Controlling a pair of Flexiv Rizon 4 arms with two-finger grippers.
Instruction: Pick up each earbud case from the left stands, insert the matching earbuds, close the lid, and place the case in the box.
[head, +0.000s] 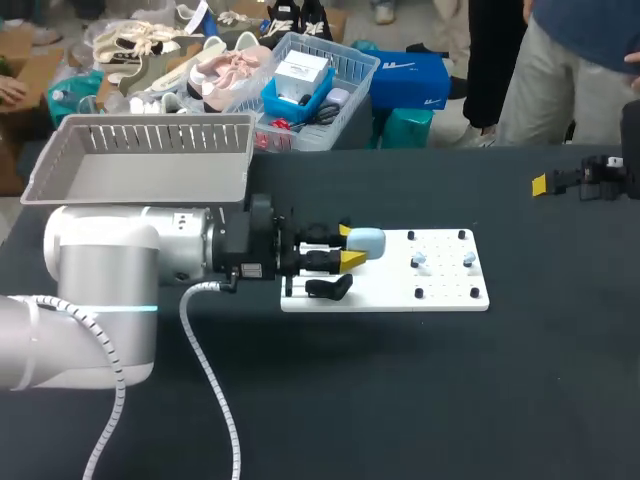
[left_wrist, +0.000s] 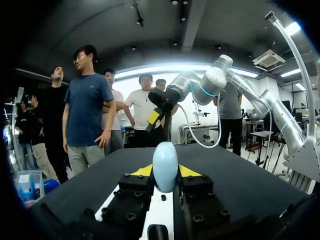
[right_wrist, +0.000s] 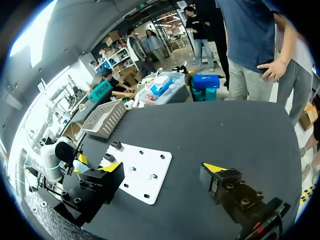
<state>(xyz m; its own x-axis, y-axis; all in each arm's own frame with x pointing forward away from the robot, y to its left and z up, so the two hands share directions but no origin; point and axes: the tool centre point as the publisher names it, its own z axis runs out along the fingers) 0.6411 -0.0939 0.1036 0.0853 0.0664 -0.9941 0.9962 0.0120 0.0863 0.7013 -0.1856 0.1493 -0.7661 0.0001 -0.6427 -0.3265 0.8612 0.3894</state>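
The board (head: 440, 295) lay in the middle of the table (head: 400, 400), with the basket (head: 140, 175) behind it at the far left corner. The earbud case (head: 367, 241) sat at the board's left end, between the fingers of the left gripper (head: 350, 246), and the earbuds (head: 420, 261) lay toward its right.

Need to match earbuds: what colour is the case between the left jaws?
Pale blue earbud case; clearest in left wrist view.

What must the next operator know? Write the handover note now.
Left hand: shut on the pale blue earbud case at the white board's left end.
Right hand: open, empty, off at the table's right side.
Two earbuds sit on the board. No case shows in the grey box.
Done: case gripped. Left: insert earbuds, close lid, box it.
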